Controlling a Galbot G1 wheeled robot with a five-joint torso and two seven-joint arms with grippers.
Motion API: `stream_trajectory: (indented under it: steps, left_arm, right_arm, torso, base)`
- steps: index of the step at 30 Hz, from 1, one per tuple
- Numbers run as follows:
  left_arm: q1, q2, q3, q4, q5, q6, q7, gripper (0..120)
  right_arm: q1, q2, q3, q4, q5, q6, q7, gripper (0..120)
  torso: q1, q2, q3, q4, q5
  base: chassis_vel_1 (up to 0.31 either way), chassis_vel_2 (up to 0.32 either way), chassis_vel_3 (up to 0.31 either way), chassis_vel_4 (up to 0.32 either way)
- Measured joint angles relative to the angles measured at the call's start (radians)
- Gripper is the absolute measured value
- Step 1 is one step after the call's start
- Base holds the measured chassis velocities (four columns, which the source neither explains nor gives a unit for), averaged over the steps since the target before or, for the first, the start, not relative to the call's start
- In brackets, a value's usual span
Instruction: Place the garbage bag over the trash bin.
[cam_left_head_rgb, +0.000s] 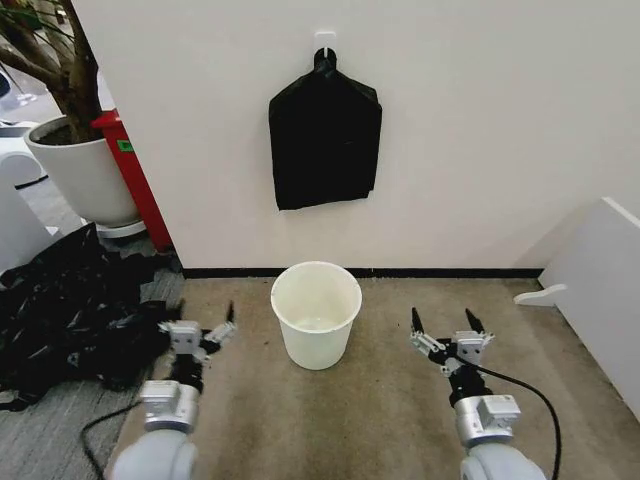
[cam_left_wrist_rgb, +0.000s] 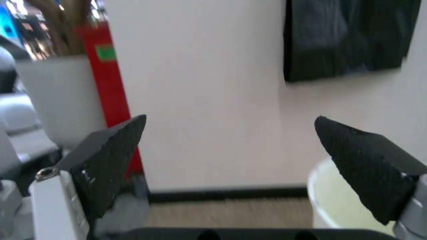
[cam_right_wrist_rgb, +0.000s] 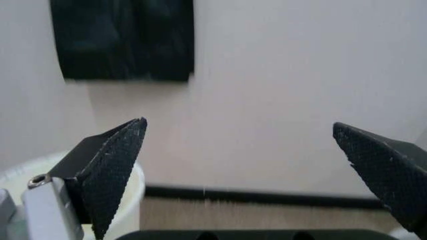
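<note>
The trash bin (cam_left_head_rgb: 316, 312) is a cream-white round bucket standing upright and empty on the carpet, close to the wall. The garbage bag is a flat black house-shaped bundle (cam_left_head_rgb: 325, 145) that hangs from a wall hook above the bin. My left gripper (cam_left_head_rgb: 200, 325) is raised and to the left of the bin, open and holding nothing. My right gripper (cam_left_head_rgb: 441, 320) is raised and to the right of the bin, also open and holding nothing. The left wrist view has the open left gripper (cam_left_wrist_rgb: 230, 122) with the bin's rim (cam_left_wrist_rgb: 333, 200) beside it. The right wrist view has the open right gripper (cam_right_wrist_rgb: 239, 125) facing the wall.
A big black plastic heap (cam_left_head_rgb: 70, 310) lies on the floor at the left. Behind it are a white plant pot (cam_left_head_rgb: 80, 170) with a tree and a red object (cam_left_head_rgb: 135, 185). A white panel (cam_left_head_rgb: 600, 290) stands at the right. The wall is just behind the bin.
</note>
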Motion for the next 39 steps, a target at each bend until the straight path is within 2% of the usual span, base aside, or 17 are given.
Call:
stream_trajectory:
  steps: [2, 7, 9, 12, 18, 24, 26, 32, 39]
  left_arm:
    - [0.005, 0.005, -0.007, -0.018, -0.006, 0.003, -0.002, 100]
    - [0.043, 0.047, -0.063, -0.169, -0.054, 0.031, -0.019, 100]
    - [0.059, 0.071, -0.090, -0.205, -0.080, 0.037, -0.018, 100]
    - [0.070, 0.095, -0.112, -0.212, -0.104, 0.035, -0.013, 100]
    - [0.087, 0.101, -0.121, -0.204, -0.133, 0.012, -0.010, 100]
    - [0.116, 0.111, -0.129, -0.204, -0.148, -0.039, -0.037, 100]
    - [0.118, 0.111, -0.129, -0.204, -0.151, -0.042, -0.040, 100]
    - [0.125, 0.109, -0.130, -0.204, -0.155, -0.054, -0.051, 100]
    - [0.124, 0.097, -0.129, -0.208, -0.151, -0.054, -0.050, 100]
  right_arm:
    - [-0.011, 0.005, 0.001, 0.018, -0.003, 0.004, -0.003, 100]
    - [-0.095, 0.041, 0.011, 0.160, -0.024, 0.041, -0.029, 100]
    - [-0.102, 0.043, 0.012, 0.169, -0.026, 0.043, -0.031, 100]
    - [-0.103, 0.043, 0.012, 0.171, -0.027, 0.044, -0.032, 100]
    - [-0.100, 0.043, 0.012, 0.176, -0.019, 0.039, -0.031, 100]
    - [0.011, 0.020, 0.003, 0.131, 0.157, -0.092, 0.030, 100]
    - [0.028, 0.016, 0.002, 0.123, 0.184, -0.112, 0.039, 100]
    - [0.155, -0.013, -0.009, 0.070, 0.385, -0.260, 0.109, 100]
    - [0.212, -0.026, -0.014, 0.045, 0.475, -0.327, 0.141, 100]
  torso:
    - [0.000, 0.000, 0.000, 0.0000, 0.0002]
    - [0.000, 0.000, 0.000, -0.0002, -0.0006]
    - [0.000, 0.000, 0.000, -0.0001, 0.0000]
    - [0.000, 0.000, 0.000, -0.0001, 0.0000]
    - [0.000, 0.000, 0.000, -0.0002, -0.0002]
    - [0.000, 0.000, 0.000, 0.0000, -0.0001]
    - [0.000, 0.000, 0.000, 0.0000, -0.0001]
    - [0.000, 0.000, 0.000, 0.0000, -0.0001]
    - [0.000, 0.000, 0.000, 0.0000, 0.0000]
  base:
    - [0.000, 0.000, 0.000, 0.000]
    - [0.000, 0.000, 0.000, 0.000]
    - [0.000, 0.000, 0.000, 0.000]
    - [0.000, 0.000, 0.000, 0.000]
    - [0.000, 0.000, 0.000, 0.000]
    - [0.000, 0.000, 0.000, 0.000]
    - [0.000, 0.000, 0.000, 0.000]
    - [0.000, 0.000, 0.000, 0.000]
    - [0.000, 0.000, 0.000, 0.000]
